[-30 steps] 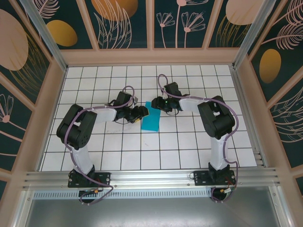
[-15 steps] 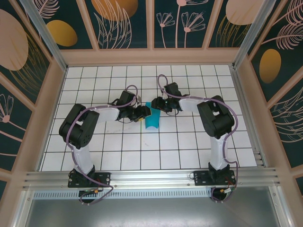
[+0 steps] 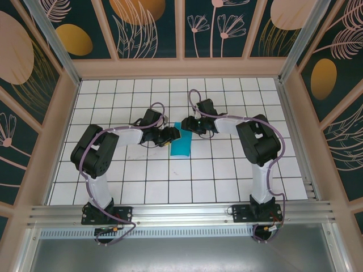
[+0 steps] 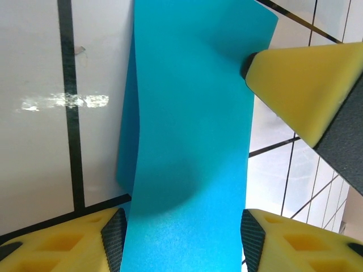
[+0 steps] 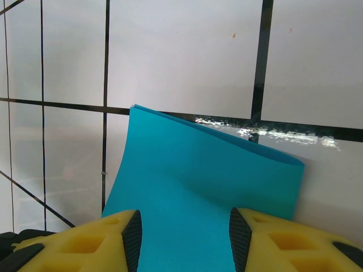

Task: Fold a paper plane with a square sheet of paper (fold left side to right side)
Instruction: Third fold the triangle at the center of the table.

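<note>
We see square sheet of paper (image 4: 187, 124) doubled over on bench (image 3: 227, 170), uncreased; left end effector (image 4: 178, 238) and right end effector (image 5: 184, 238), both spread, straddle it, probably as hold-downs.

Right gripper (image 5: 185, 233) straddles square sheet of paper (image 5: 193, 164); sheet doubled over

Seemingly a lab: grid-tiled robot enclosure (image 3: 181, 67)

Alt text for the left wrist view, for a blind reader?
A cyan-blue sheet of paper, bent over so a second layer shows along its left edge, runs up the frame from between the left gripper's open yellow fingers, over a white gridded table. A yellow fingertip of the right gripper touches its upper right edge.
</note>
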Robot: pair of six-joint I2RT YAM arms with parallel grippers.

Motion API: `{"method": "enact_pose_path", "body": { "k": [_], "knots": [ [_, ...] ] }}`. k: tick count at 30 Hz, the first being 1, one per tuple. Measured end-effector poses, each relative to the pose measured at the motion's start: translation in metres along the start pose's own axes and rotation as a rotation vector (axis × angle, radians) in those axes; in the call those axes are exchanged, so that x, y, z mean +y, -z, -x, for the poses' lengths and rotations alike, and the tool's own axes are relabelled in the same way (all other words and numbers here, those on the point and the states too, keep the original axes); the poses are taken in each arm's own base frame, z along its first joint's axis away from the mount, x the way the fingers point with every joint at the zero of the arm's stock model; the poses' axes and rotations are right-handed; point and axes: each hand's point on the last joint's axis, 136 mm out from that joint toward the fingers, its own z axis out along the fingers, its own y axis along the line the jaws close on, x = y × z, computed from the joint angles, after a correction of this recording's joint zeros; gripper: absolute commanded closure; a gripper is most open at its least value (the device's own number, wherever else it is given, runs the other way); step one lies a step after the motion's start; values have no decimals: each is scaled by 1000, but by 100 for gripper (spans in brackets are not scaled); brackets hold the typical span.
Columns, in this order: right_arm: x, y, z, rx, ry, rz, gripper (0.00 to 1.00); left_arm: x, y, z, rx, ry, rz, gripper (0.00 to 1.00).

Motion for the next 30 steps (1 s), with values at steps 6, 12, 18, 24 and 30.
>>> {"method": "enact_pose_path", "body": {
  "k": [6,12,18,24,30],
  "knots": [
    [0,0,0,0,1,1,52,-4,3,2,-11,-7,-8,44],
    [0,0,0,0,1,2,52,-6,4,3,-16,-10,-12,45],
    [0,0,0,0,2,2,52,-5,4,4,-23,-10,-6,44],
    [1,0,0,0,2,3,52,-4,4,4,-24,-10,-4,44],
    [1,0,0,1,2,5,52,-11,11,6,-39,-22,-21,45]
  ]
}}
